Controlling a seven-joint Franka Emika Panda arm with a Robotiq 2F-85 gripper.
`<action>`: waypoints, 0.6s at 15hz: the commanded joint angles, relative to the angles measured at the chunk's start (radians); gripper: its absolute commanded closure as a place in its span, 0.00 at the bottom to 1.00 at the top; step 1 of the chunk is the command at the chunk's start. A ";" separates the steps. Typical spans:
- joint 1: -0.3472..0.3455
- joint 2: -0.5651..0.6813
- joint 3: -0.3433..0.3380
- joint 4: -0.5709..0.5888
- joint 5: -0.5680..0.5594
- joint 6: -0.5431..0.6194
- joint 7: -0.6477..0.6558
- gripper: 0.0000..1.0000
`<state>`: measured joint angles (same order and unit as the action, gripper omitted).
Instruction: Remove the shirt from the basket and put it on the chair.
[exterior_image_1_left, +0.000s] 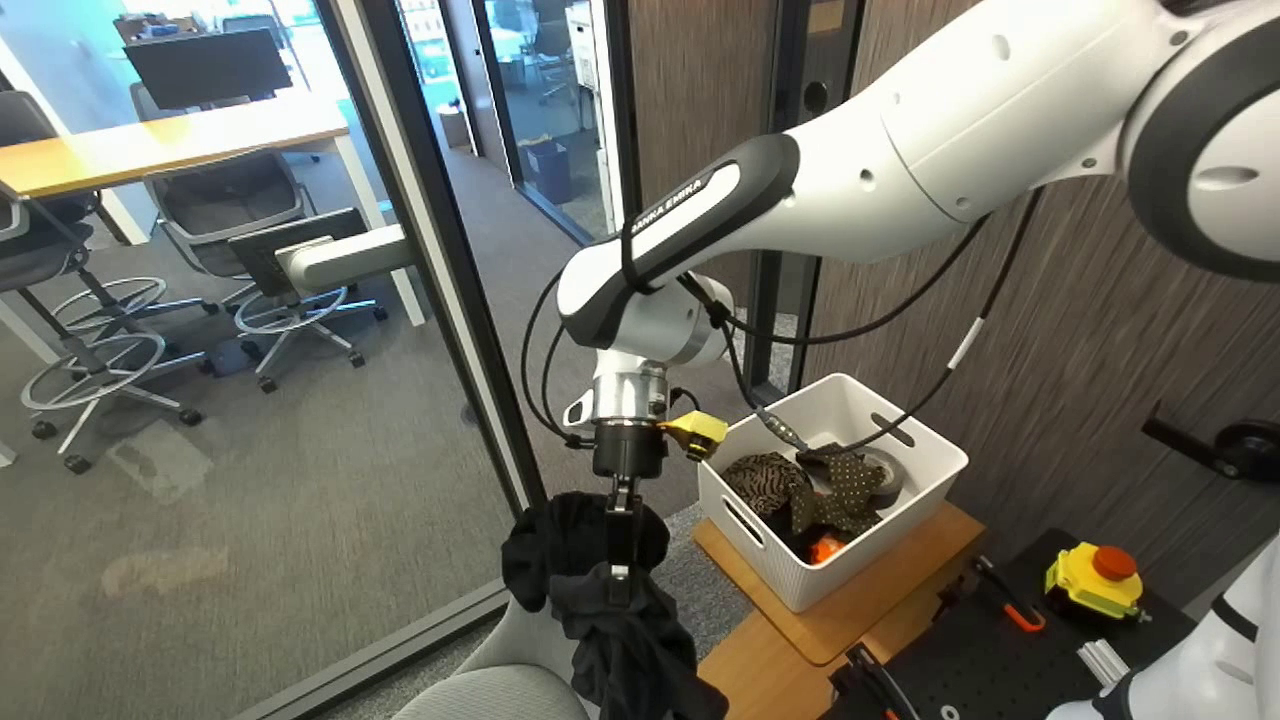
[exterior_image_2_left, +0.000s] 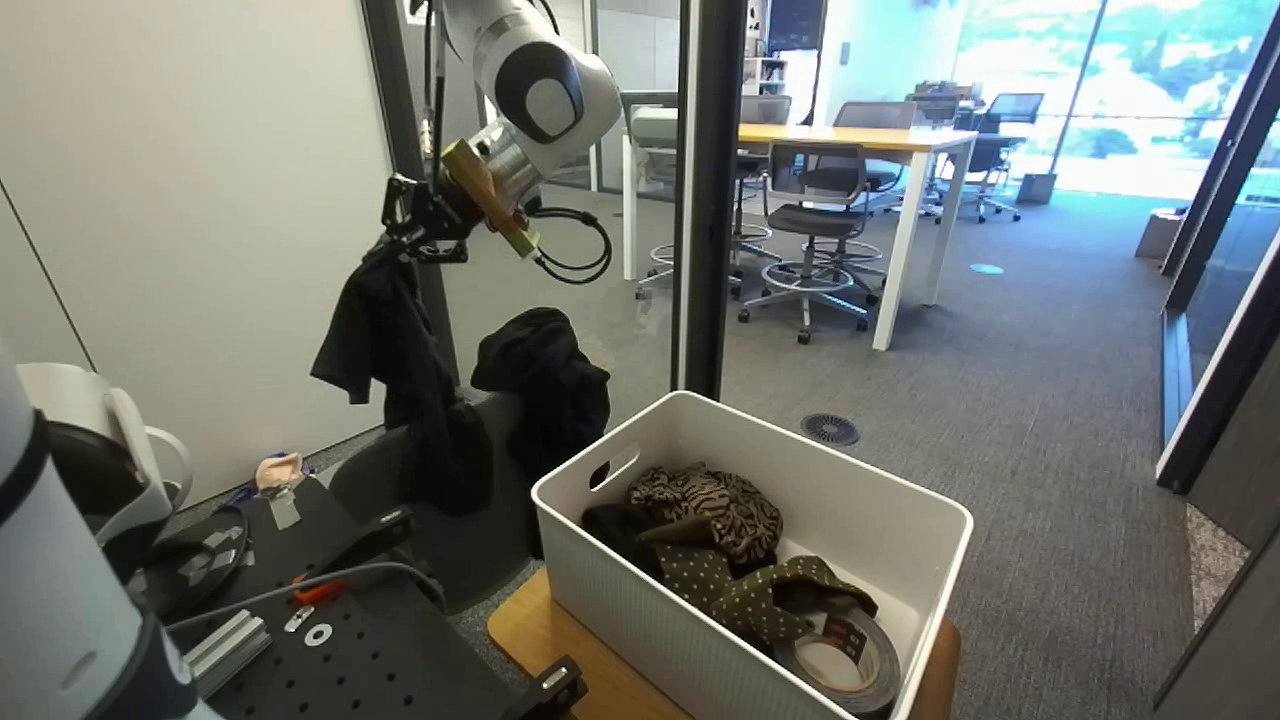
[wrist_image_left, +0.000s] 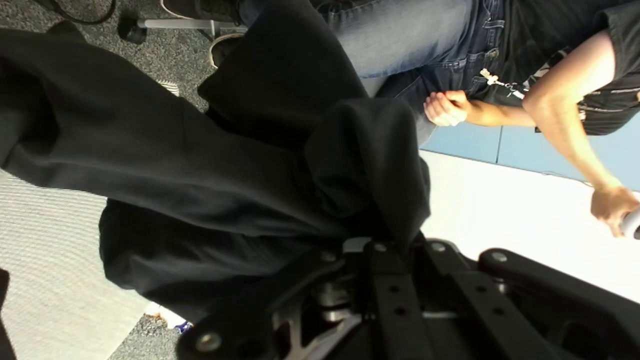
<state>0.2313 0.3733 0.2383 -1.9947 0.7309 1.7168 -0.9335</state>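
My gripper (exterior_image_1_left: 620, 580) is shut on a black shirt (exterior_image_1_left: 640, 650), which hangs down from the fingertips. In an exterior view the gripper (exterior_image_2_left: 400, 245) stands high above the chair (exterior_image_2_left: 480, 560), and the shirt (exterior_image_2_left: 390, 330) reaches down in front of its shell. In the wrist view the shirt (wrist_image_left: 200, 165) covers part of the pale chair seat (wrist_image_left: 55, 240); I cannot tell whether it rests there. Another black bunch of cloth (exterior_image_2_left: 548, 385) is draped at the chair's back. The white basket (exterior_image_1_left: 880, 550) stands beside the chair, holding patterned cloth (exterior_image_2_left: 720, 510) and a tape roll (exterior_image_2_left: 860, 670).
The basket stands on a wooden board (exterior_image_1_left: 725, 570). A black pegboard table (exterior_image_2_left: 360, 660) with tools and a yellow stop button box (exterior_image_1_left: 1095, 585) is near the robot base. A glass wall post (exterior_image_2_left: 705, 200) rises behind the chair. A person (wrist_image_left: 500, 50) is close by in the wrist view.
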 joint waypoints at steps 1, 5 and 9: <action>0.003 0.098 0.016 0.107 -0.023 -0.031 0.064 0.92; 0.000 0.161 0.024 0.160 -0.029 -0.040 0.096 0.92; -0.003 0.184 0.028 0.178 -0.028 -0.031 0.105 0.92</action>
<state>0.2355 0.5336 0.2512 -1.8689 0.7226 1.7155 -0.8664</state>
